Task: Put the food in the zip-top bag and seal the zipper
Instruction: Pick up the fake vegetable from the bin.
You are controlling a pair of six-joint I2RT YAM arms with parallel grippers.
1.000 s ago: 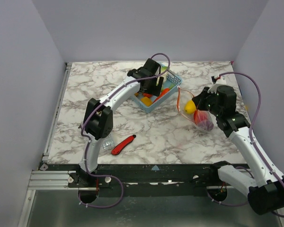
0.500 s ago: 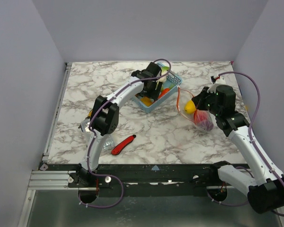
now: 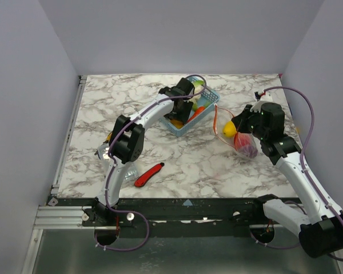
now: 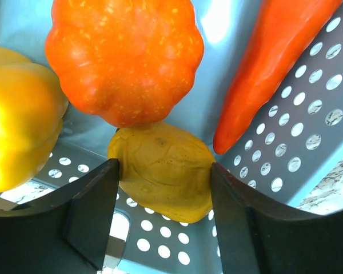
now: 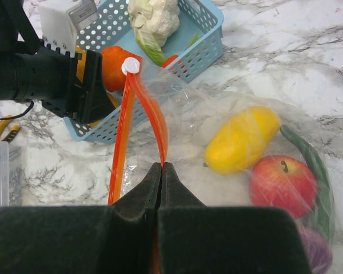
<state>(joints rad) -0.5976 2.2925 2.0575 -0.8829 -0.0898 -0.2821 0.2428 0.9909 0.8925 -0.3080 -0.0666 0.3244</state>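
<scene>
**Overhead and wrist views, bagging in progress.** The zip-top bag (image 3: 222, 136) lies on the marble table (image 3: 217, 171) at the right, just right of the blue basket (image 3: 210, 105).

The right gripper (image 5: 162, 166) has its jaws pressed fully together on the zipper (image 5: 123, 137). It pinches one orange-red strip while the other strip hangs free beside it. Both strips rise to a white slider (image 5: 130, 67).

Through the clear film show a yellow fruit (image 5: 243, 140), a red apple (image 5: 283, 182) and a green pod (image 5: 318, 171). A purple piece (image 5: 315, 252) is cut off at the frame's lower right corner.

The left gripper (image 4: 163, 188) reaches down into the basket, with its jaws partly apart on either side of a yellow-brown piece (image 4: 160, 162) that lies by the perforated wall. The fingers (image 4: 91, 220) touch the piece on both sides.

Around the piece lie an orange pumpkin (image 4: 123, 57), a yellow pepper (image 4: 20, 137) cropped at the left edge, and an orange-red pepper (image 4: 268, 63) cropped at the top. A cauliflower (image 5: 154, 20) sits at the basket's far end, cut by the frame edge.

From overhead, the left gripper hides most of the basket's contents. A red utility knife (image 3: 148, 174) lies near the table's front edge. Beside it is a clear box (image 3: 130, 172), largely covered by the left arm.
</scene>
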